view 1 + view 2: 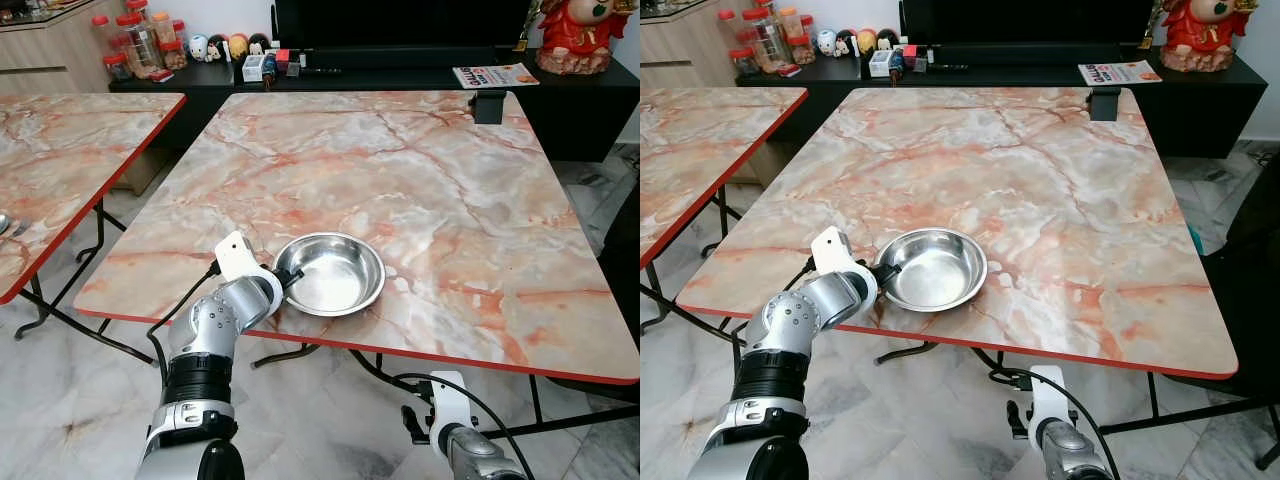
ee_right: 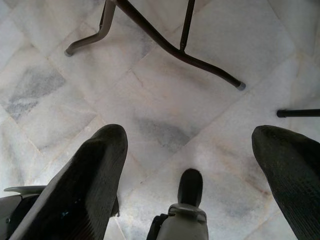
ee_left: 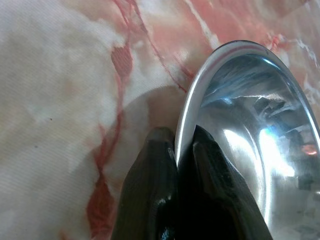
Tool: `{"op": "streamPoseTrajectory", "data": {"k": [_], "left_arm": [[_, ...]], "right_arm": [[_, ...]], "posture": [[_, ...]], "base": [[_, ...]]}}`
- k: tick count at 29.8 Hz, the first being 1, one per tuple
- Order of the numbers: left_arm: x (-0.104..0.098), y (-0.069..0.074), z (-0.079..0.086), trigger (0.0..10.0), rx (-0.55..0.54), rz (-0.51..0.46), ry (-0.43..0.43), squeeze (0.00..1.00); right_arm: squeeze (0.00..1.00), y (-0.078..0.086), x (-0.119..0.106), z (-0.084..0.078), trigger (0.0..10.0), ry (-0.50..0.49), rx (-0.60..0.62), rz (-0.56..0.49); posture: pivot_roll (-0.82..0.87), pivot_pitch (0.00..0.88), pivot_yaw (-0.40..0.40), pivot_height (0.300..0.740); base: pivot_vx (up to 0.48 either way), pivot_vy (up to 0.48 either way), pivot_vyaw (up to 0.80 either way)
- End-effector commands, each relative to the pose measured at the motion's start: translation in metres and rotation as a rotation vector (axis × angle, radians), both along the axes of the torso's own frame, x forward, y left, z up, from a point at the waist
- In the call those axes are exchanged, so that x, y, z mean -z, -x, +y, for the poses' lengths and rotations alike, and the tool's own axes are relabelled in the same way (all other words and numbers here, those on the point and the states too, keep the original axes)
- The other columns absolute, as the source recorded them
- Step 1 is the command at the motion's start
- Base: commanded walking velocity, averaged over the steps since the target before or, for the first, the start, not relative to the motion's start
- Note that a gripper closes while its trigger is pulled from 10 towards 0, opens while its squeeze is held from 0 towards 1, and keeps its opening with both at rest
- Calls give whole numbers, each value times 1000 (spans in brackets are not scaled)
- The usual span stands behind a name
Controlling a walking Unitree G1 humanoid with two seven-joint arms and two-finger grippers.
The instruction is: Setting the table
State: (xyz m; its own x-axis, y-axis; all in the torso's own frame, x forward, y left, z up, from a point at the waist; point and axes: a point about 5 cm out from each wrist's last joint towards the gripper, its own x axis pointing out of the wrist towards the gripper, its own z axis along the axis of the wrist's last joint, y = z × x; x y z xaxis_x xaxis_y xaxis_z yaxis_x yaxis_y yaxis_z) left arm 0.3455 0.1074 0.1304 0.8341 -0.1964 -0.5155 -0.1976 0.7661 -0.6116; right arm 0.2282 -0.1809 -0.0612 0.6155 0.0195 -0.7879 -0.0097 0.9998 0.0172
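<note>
From the head camera you see the steel bowl (image 1: pixel 330 272) sitting near the front edge of the marble table (image 1: pixel 420 170), your left gripper (image 1: pixel 286 279) at its rim. In the left wrist view, both fingers (image 3: pixel 155 190) pinch that rim. In the right wrist view, your right gripper (image 2: pixel 187 150) hangs spread wide over the tiled floor (image 2: pixel 165 85).

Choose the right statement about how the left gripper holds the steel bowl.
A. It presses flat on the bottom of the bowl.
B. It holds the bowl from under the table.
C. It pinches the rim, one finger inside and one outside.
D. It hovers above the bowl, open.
C: in the left wrist view the two black fingers are shut on the rim of the bowl, one on each side, with the left gripper at the bowl's near-left edge on the table.
</note>
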Motion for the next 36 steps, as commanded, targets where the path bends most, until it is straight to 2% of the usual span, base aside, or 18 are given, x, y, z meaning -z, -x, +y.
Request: {"op": "streamPoseTrajectory", "data": {"k": [1,8,9,10,13,14,30,31,32,36], "left_arm": [[0,1,6,10000,-29,-3,-31,388],[-1,1,7,10000,-33,-3,-34,392],[-1,1,7,10000,-34,-3,-34,482],[-1,1,7,10000,-35,-3,-34,686],[-1,1,8,10000,-37,-2,-34,686],[-1,1,8,10000,-37,-3,-34,1000],[-4,-1,12,10000,-52,-16,-63,1000],[-7,-2,14,10000,-48,-42,-78,306],[-9,-3,13,10000,-44,-55,-72,0],[-17,-5,16,10000,-40,-95,-74,0]], "right_arm": [[0,-1,-1,3,10000,-2,-12,1],[0,-2,-1,2,10000,-2,-10,0],[0,-2,-1,2,10000,-2,-10,0],[0,-2,-1,2,10000,-2,-10,-1],[0,-2,-1,2,10000,-2,-11,-1],[0,-2,-1,2,10000,-2,-11,-1],[0,-3,-2,2,10000,-1,-14,-3],[0,-4,-2,2,10000,-1,-14,-4],[0,-4,-2,2,10000,-1,-15,-4],[0,-5,-3,2,10000,0,-16,-5]], "posture": [[-91,18,89,740],[-88,22,86,740],[-88,22,86,740],[-88,22,86,740],[-88,22,84,740],[-88,22,84,740],[-81,19,77,740],[-79,19,76,740],[-79,19,76,740],[-70,22,70,740]], "base": [[0,0,0],[0,0,0],[0,0,0],[0,0,0],[0,0,0],[0,0,0],[0,0,0],[0,0,0],[0,0,0],[0,0,0]]}}
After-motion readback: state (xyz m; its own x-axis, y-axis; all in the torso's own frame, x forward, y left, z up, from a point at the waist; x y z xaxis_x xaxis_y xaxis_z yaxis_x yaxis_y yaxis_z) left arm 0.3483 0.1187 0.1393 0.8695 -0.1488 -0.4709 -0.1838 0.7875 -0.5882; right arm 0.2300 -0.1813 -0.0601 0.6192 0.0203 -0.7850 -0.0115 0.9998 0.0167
